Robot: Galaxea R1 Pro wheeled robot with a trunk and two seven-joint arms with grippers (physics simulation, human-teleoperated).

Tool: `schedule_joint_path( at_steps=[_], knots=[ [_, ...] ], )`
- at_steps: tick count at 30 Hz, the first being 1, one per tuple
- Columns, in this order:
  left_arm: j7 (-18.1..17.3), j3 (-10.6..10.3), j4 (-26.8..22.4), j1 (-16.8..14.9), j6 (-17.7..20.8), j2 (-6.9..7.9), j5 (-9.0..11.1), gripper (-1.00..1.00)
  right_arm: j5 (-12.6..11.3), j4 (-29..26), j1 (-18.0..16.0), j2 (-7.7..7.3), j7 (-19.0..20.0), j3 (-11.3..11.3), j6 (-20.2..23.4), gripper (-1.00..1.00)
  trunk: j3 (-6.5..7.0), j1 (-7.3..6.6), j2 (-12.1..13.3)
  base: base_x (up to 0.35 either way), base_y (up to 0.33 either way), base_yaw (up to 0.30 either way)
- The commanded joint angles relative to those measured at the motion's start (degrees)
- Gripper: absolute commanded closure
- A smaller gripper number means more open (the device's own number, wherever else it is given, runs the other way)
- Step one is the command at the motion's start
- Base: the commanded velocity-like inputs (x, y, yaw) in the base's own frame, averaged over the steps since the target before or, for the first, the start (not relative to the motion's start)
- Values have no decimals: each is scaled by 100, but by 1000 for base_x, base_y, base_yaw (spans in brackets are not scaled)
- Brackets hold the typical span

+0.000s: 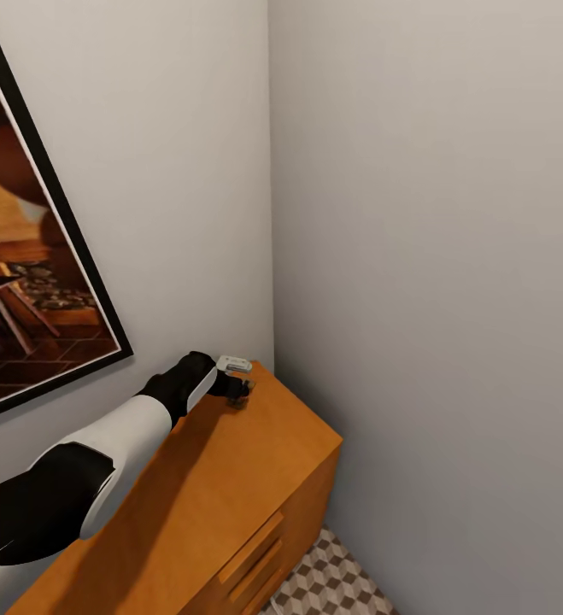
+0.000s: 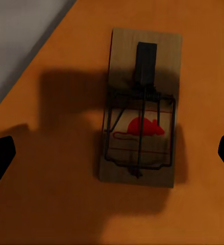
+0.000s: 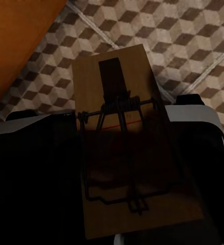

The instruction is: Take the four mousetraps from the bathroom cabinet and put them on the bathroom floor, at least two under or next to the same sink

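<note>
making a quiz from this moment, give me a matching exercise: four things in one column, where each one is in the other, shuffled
Things
1. mousetrap with red mouse print
2. second mousetrap
3. framed picture
4. cube-pattern floor

Places
a. hanging on the wall
b. lying flat on the cabinet top
c. below the cabinet front
d. in the right gripper

Pairs: 1-b, 2-d, 3-a, 4-c
</note>
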Motion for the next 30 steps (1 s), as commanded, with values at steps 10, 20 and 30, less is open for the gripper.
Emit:
schedule_joint_path(
  at_steps=[10,20,30],
  knots=[
    [10,-324,-3,-4,26,-2,55,-100,-61,10,-6,-3,21,41,-27,100,-11,3,-11,0,0,0],
    [11,-541,4,-5,30,-56,55,-100,-61,9,-6,-3,21,41,-27,100,-11,3,-11,0,0,0],
    [2,-548,3,-4,30,-120,55,-100,-61,10,-6,-3,21,41,-27,100,-11,3,-11,0,0,0]
  ],
)
